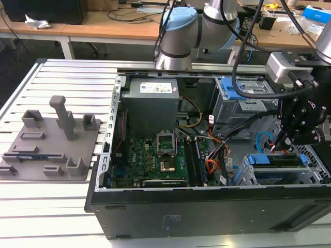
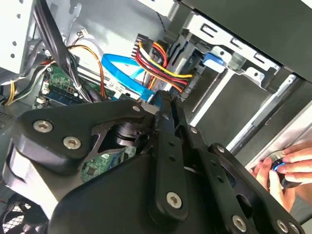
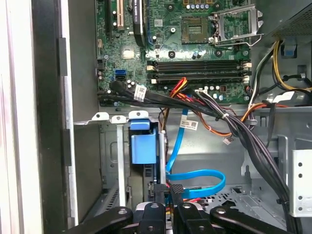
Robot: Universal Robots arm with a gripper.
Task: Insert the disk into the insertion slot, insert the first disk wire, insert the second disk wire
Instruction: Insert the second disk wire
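gripper (image 1: 285, 140): hanging inside the open case at the exterior view's right, just over the disk's back edge; black linkage crowding the foreground in both wrist views (image 2: 165, 146) (image 3: 170, 214).
grip: fingers closing to a narrow gap at the cable ends in the first wrist view; cannot tell whether pinching a plug or merely touching it.
disk (image 1: 282, 160): sitting in the slot, blue frame showing along its edge; blue frame tab (image 3: 144, 148) standing upright in the first wrist view.
slot (image 1: 248, 175): perforated grey cage at the lower right of the case in the exterior view, holding the disk.
red wires (image 2: 156, 61): red, orange, yellow and black bundle running down toward the disk's end in the second wrist view, passing just beside the gripper tip.
blue cable (image 3: 195, 180): looping beside the disk in the first wrist view, one end lying right at the fingertips; also showing as a blue curve (image 1: 264, 140) just beside the gripper in the exterior view.
upper bay (image 1: 240, 95): taller grey bay with blue latch, standing behind the slot.
board (image 1: 155, 157): green, lying on the case floor, well apart from the gripper.
hand (image 2: 285, 168): a person's fingers holding a small blue object at the case edge in the second wrist view.
grey fixture (image 1: 49, 142): resting on the slatted table, outside the case at the exterior view's left.
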